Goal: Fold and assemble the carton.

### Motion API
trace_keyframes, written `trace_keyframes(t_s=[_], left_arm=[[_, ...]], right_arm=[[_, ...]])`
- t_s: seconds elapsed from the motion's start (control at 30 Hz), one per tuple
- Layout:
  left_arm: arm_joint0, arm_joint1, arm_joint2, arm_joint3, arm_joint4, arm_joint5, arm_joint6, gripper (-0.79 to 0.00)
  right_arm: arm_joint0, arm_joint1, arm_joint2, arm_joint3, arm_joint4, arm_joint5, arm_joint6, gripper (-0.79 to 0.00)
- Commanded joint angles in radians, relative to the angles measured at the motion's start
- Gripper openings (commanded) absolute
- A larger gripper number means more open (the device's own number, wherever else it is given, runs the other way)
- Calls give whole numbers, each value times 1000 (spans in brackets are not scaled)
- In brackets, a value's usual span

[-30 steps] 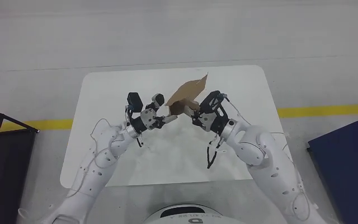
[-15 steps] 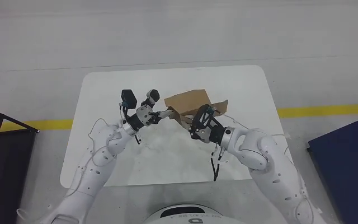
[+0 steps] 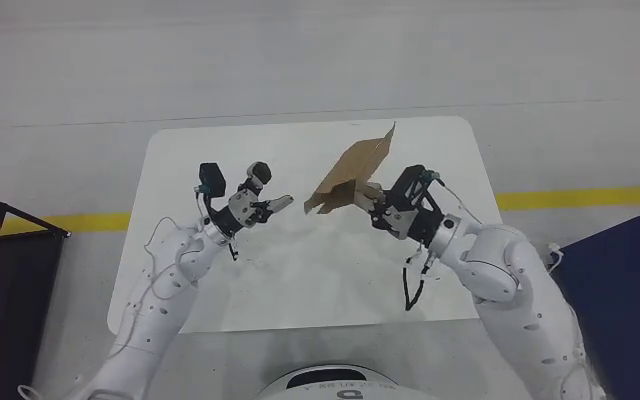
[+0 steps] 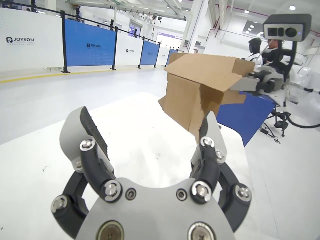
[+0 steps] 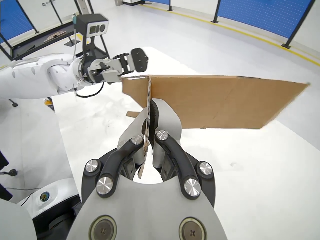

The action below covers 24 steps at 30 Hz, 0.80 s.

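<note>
Currently right tool (image 5: 150, 116) clamps a flap edge of the carton (image 3: 352, 170), held tilted above the middle of the desk (image 3: 300, 290). Left tool (image 4: 146, 118) gapes, empty, close on its left. Step judged: mid-fold. Next: left tool should take the free side.

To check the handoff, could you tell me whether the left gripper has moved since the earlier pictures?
Yes: the left gripper has drawn back from the carton, toward the table's left edge.

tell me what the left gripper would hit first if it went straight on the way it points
Probably the carton held up by the right gripper; the open left gripper points toward its near lower corner, though depth is unclear.
</note>
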Motion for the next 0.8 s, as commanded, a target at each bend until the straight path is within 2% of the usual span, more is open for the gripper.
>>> trace_keyframes(t_s=[0.0, 0.1, 0.2, 0.3, 0.4, 0.5, 0.63, 0.77], left_arm=[[2, 1, -6, 19, -67, -43, -3, 0], [-4, 4, -12, 53, -168, -92, -37, 0], [-20, 7, -23, 72, -170, -68, -89, 0], [-27, 8, -21, 71, -118, -41, -103, 0], [-32, 7, -9, 74, -63, -40, -90, 0], [-41, 5, 5, 78, 8, -38, -57, 0], [-47, 3, 16, 82, 58, -74, 31, 0], [-52, 7, -16, 104, 65, -103, 119, 0]], right_arm=[[1, 0, -7, 1, -1, -1, 0, -785], [1, 0, -7, 1, -1, -1, 0, -785], [1, 0, -7, 1, -1, -1, 0, -785], [13, -4, -17, 31, 197, -36, -27, -785], [56, -4, -10, 81, 484, -108, -17, -785], [113, 3, -10, 148, 775, -161, 84, -785], [190, 14, -23, 206, 988, -129, 280, -785], [242, 19, -70, 267, 1180, -91, 451, -785]])
